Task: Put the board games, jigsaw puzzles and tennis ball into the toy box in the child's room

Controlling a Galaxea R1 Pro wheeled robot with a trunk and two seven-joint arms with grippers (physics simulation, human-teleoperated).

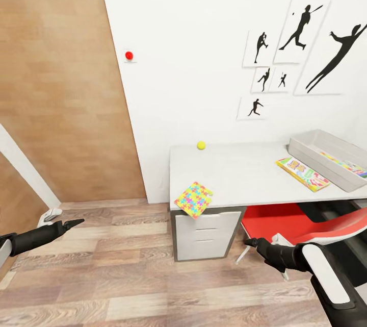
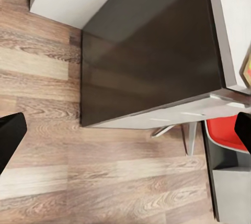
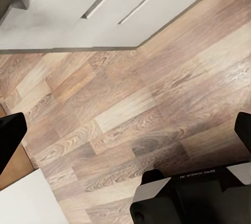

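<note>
**Risks at the desk, and little readable text**

Standing short of the table [image 1: 244, 174], both arms low over the wood floor [image 1: 112, 276], nothing held. Left gripper [image 1: 71, 223] and right gripper [image 1: 251, 241]: fingertips at opposite edges of each wrist view, so spread open and empty.

Jigsaw puzzle [image 1: 193, 199] at the near-left corner of the table, partly hanging over the edge; probably easy to knock to the floor with a careless approach or a push. Tennis ball [image 1: 201, 145] far back near the wall, likely to roll away if touched from the side. Board game [image 1: 303, 174] flat, just beside the toy box [image 1: 311, 156]; thin, so possibly hard to get fingers under. Something colourful already inside the toy box, at the right. Red chair [image 1: 285, 225] under the table, near the right arm; possible collision.

Printing on the board game too small to read; no other writing legible
</note>
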